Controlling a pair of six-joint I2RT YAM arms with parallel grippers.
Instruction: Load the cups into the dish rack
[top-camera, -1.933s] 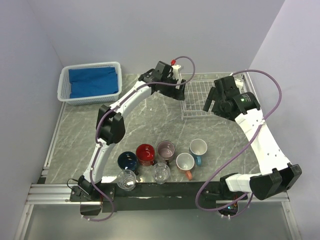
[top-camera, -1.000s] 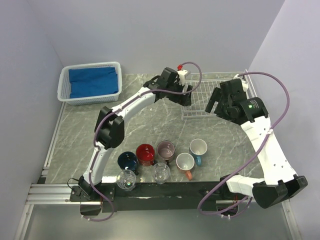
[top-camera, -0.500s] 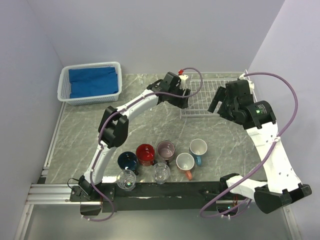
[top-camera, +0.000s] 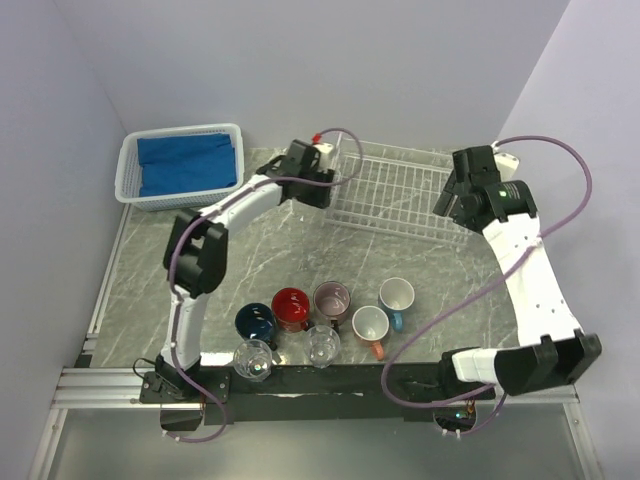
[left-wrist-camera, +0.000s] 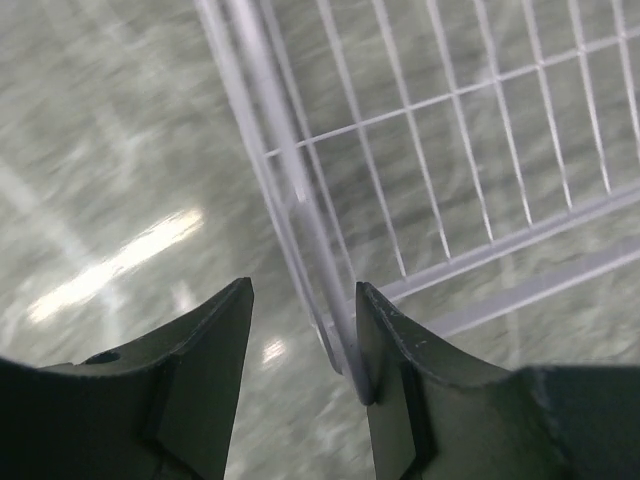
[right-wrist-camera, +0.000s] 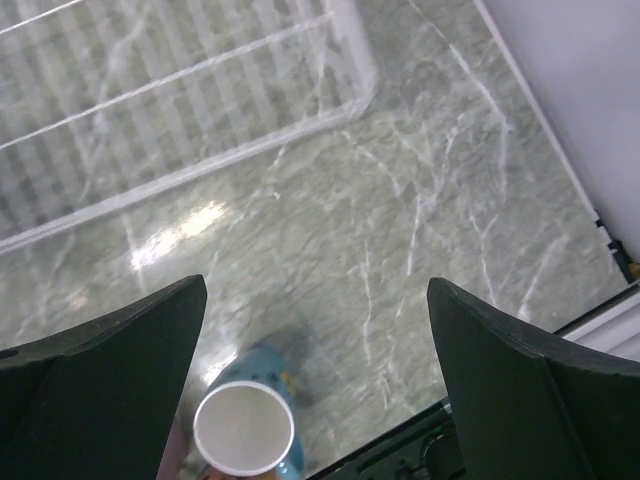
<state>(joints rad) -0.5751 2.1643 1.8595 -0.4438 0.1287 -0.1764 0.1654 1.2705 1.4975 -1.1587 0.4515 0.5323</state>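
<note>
The cups stand in a cluster near the front: navy, red, mauve, salmon-orange, light-blue, plus two clear glasses. The white wire dish rack lies at the back, holding nothing. My left gripper is at its left end. In the left wrist view the jaws straddle the rack's rim wire; the wire touches the right finger and a gap shows to the left one. My right gripper hovers wide open by the rack's right end, behind and to the right of the light-blue mug.
A white plastic basket with a blue cloth sits at the back left. Walls close in the table on the left, back and right. The right wrist view shows the rack's corner and the table's front edge.
The left jaws have narrowed around the rack's rim wire. The left gripper moved left and the rack's left end came with it. The right arm swung right and stayed open.
</note>
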